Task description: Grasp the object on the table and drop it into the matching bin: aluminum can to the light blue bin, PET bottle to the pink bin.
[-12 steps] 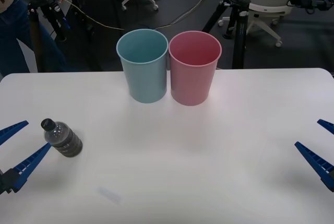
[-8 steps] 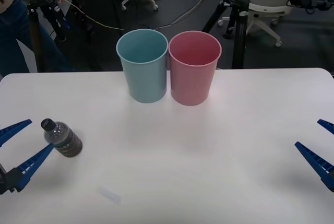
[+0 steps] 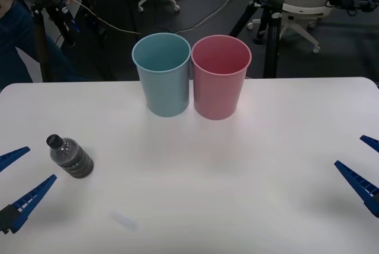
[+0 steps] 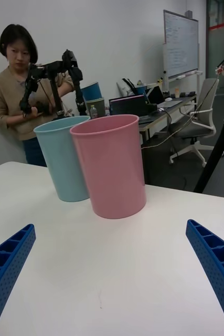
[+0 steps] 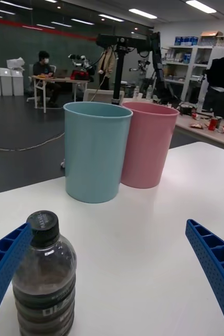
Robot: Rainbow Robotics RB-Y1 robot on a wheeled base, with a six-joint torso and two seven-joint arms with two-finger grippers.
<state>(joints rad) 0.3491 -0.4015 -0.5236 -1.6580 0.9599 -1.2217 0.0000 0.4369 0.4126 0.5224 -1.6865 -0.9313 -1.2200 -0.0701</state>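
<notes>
Small clear ribbed plastic bottle (image 3: 71,157) with black cap and dark brownish liquid stood upright at the left of the front view, on the large plain white worktop (image 3: 237,177) with rounded corners. Faint pale lettering visible on a dark band low on the bottle (image 5: 42,294) in the left wrist view, too blurred to read. Small lettering also visible on the cap; no writing legible on the bins.

Left hand (image 3: 18,183) with blue ribbed fingers hung at the lower left edge of the front view, spread wide open, gripping nothing, its two fingers angled up and to the right, the tips just short of the bottle and apart from it. From the left wrist camera, one blue finger (image 5: 4,268) crossed just beside the bottle's cap and shoulder, the other finger well apart at the opposite corner; contact there could not be told.

Right hand (image 3: 366,168) parked at the lower right edge of the front view, likewise spread open and empty, well above the bare worktop (image 4: 117,273).

Tall pale blue-teal tapered plastic bin (image 3: 162,75) and tall pink tapered plastic bin (image 3: 219,77), both with rolled rims, stood upright side by side at upper centre, touching or nearly so, the blue to the left, well apart from the bottle.
</notes>
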